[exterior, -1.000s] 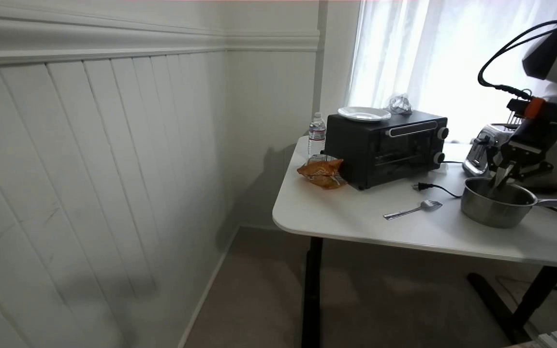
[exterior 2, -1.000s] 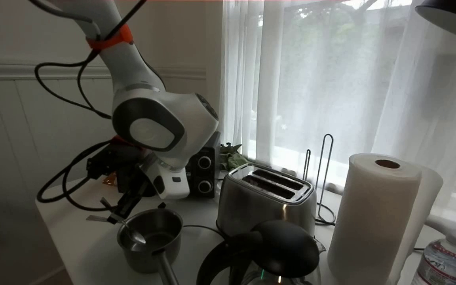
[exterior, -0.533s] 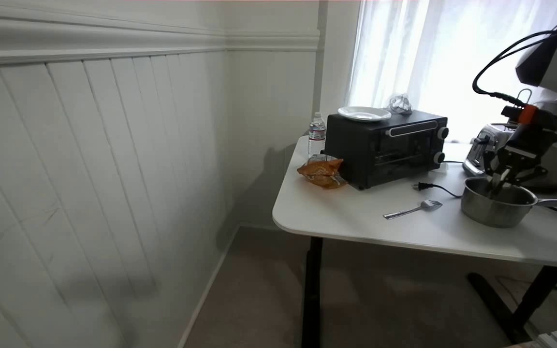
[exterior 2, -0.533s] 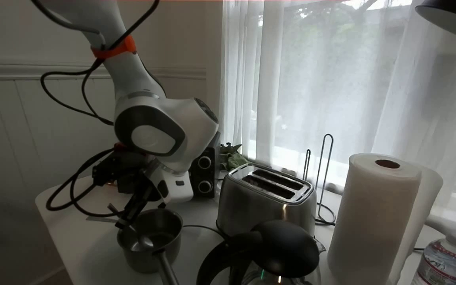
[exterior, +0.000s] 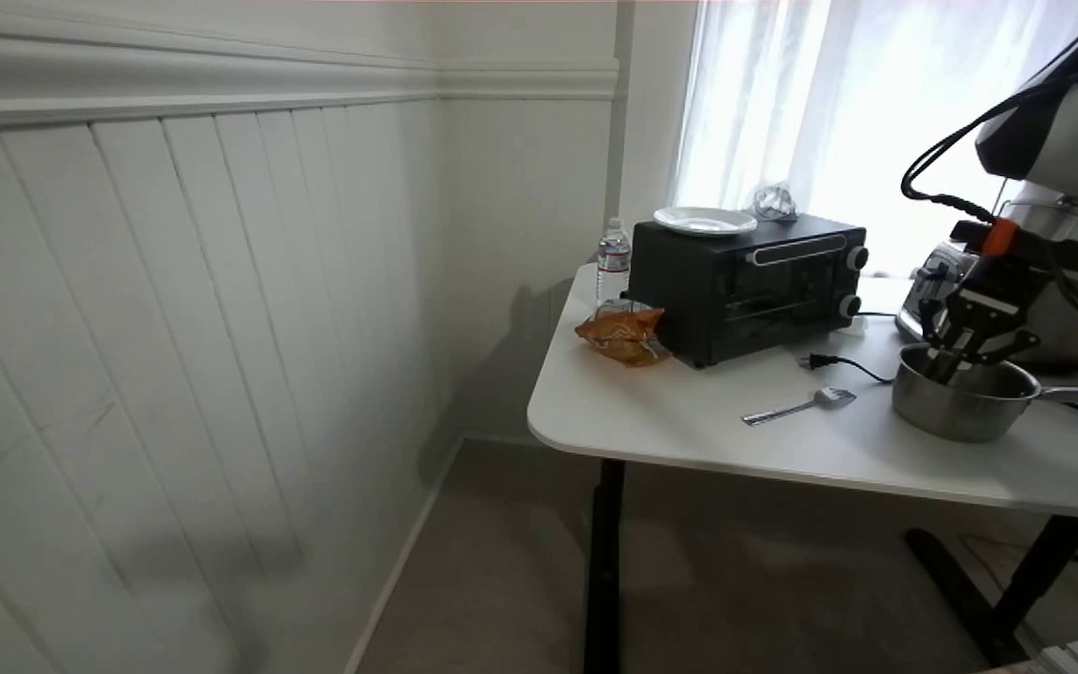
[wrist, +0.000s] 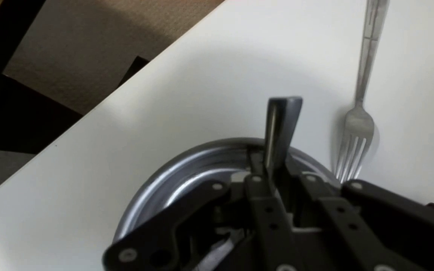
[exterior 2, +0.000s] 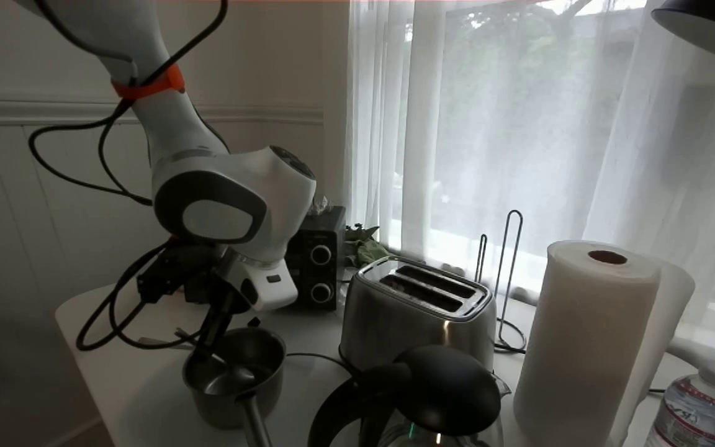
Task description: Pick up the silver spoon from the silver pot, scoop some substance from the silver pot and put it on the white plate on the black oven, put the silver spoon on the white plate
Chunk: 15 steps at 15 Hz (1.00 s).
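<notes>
My pincer [wrist: 273,167] is clenched on spoon [exterior 2: 239,374] by its handle, tilted w/ bowl down inside pot [exterior: 955,414] (can't tell if touching bottom), while plate [exterior: 705,221] sits flat atop oven [exterior: 679,281], well apart from pot, & fork [wrist: 358,124] lies on tbl [exterior: 651,426] near pot.

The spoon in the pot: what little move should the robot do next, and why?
Maybe sweep the spoon gently through the pot to scoop: the gripper holds it firmly and its bowl is inside, though I can't tell whether anything's in it.
</notes>
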Motion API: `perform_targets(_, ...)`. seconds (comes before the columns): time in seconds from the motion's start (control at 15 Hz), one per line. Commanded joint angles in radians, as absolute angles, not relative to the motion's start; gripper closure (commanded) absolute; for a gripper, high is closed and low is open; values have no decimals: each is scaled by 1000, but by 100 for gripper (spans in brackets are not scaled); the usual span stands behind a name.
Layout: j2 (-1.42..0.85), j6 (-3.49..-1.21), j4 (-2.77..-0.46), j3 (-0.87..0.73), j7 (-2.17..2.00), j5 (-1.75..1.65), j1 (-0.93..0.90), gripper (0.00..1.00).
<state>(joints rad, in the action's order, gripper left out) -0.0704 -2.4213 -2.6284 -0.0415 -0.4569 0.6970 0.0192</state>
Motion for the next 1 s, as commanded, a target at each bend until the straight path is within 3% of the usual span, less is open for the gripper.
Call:
perform_targets(0.0,-59,-2518,-2663,-24,-457,655,0,97)
perform_targets(0.93,-48,-2720,-2731,1,-445,575,-14,97)
